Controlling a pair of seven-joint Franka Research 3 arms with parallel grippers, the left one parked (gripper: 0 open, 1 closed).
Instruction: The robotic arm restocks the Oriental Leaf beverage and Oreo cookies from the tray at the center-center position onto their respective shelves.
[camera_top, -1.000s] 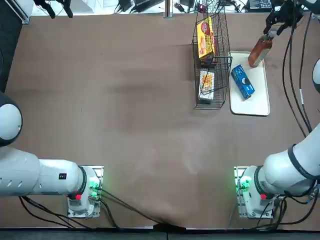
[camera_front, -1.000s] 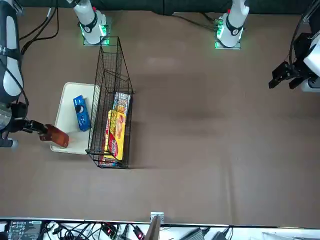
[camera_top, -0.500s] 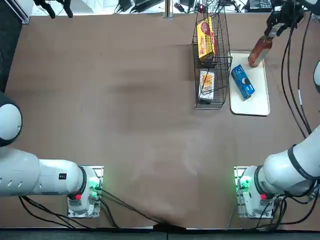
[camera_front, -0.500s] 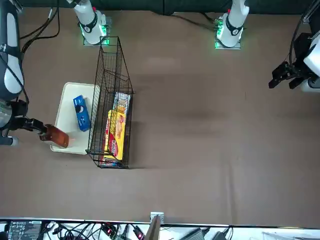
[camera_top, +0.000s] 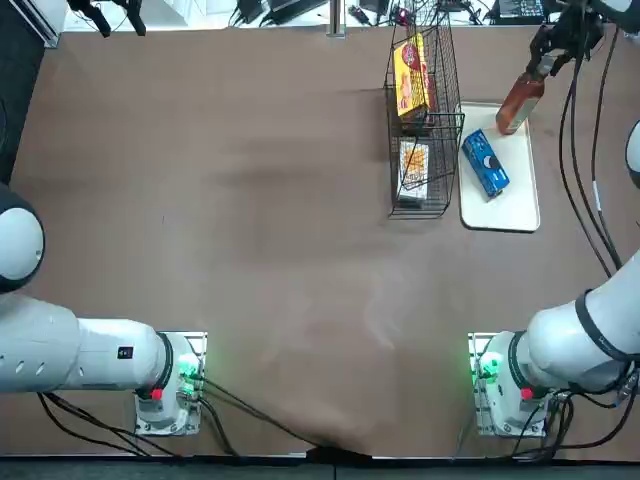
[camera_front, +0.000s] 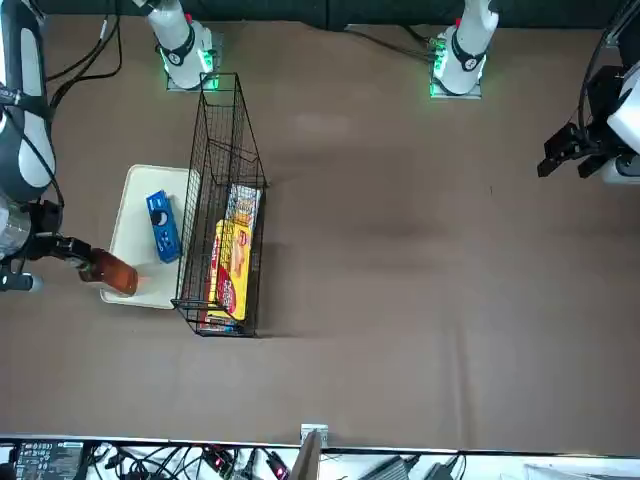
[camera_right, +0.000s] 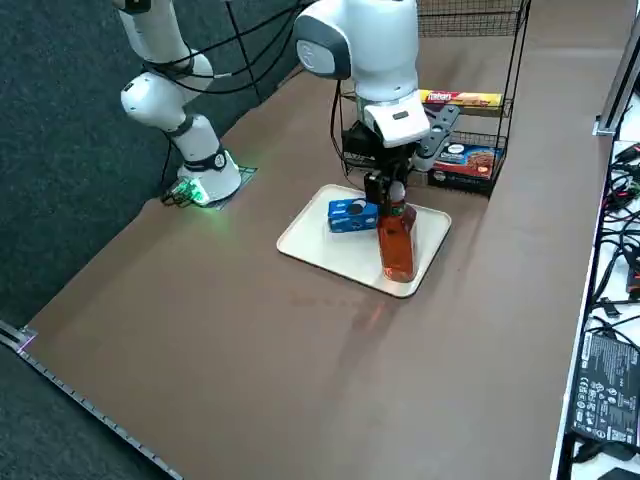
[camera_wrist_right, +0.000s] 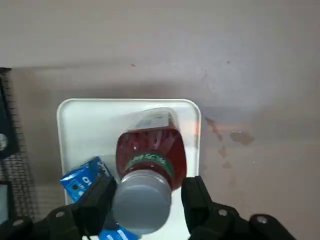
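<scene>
1. Your right gripper (camera_wrist_right: 148, 194) is the tool to watch: in the right wrist view its two fingers stand apart, one on each side of the bottle's cap (camera_wrist_right: 141, 206). A sliver of space shows between the cap and one finger; whether the other finger touches, you can't tell.
2. So nothing looks clamped. The step in hand, as I judge it, is lining up to grip the bottle (camera_right: 396, 246).
3. Before you close, centre the cap between the fingers, then squeeze evenly at the neck. Closing off-centre could shove or tip the bottle, since it is tall and slim.
4. The bottle stands upright on the tray (camera_right: 330, 263), near one end. Lift it straight until its base is well off the rim, and only then swing.
5. Just beside it on the tray lie the Oreos (camera_right: 352, 215), a blue pack. Mind them as you close and lift; a wide finger could nudge them. They are also waiting to be shelved, so judge the job to be at its start.
6. Beyond the tray, on the robot's left, stands the rack (camera_top: 425, 208), close alongside. A yellow pack (camera_top: 411, 75) and a white box (camera_top: 413, 168) are inside it. Keep the bottle upright and go in squarely, because the wires could catch its base or your fingers.
</scene>
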